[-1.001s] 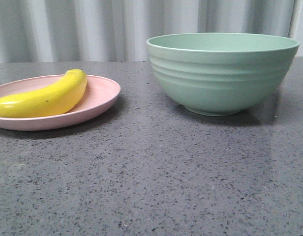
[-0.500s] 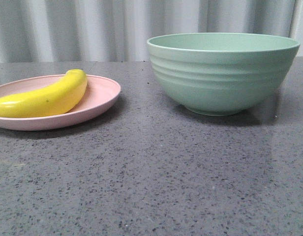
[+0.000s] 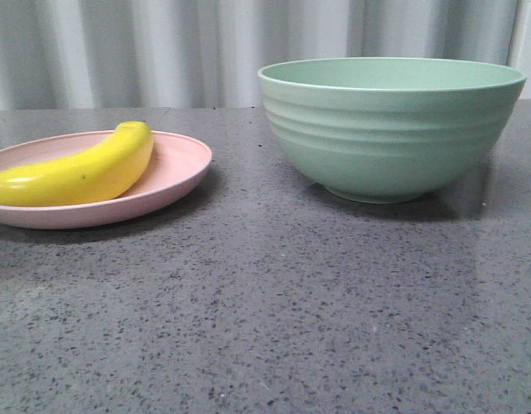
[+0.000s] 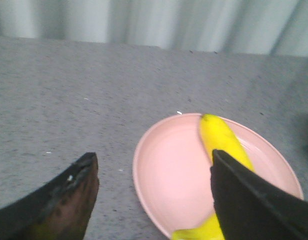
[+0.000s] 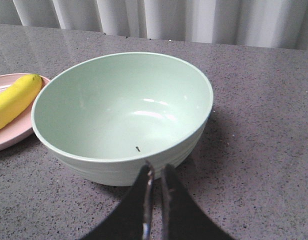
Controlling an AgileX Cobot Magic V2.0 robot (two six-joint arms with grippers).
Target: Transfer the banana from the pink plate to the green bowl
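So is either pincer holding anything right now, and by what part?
Nothing is held. The left pincer is open above the plate; the banana lies loose on it. The right pincer is shut on nothing.

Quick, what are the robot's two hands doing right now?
Left gripper: open, holding nothing, above the pink plate.
Right gripper: closed, empty.

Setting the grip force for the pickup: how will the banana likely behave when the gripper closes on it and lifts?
The banana has a glossy, smooth skin, so it may slip between the pads. It looks like moulded plastic, so probably stiff and light. Its curved, rounded body lies loose on the shallow plate and could rock or slide if nudged off-centre.
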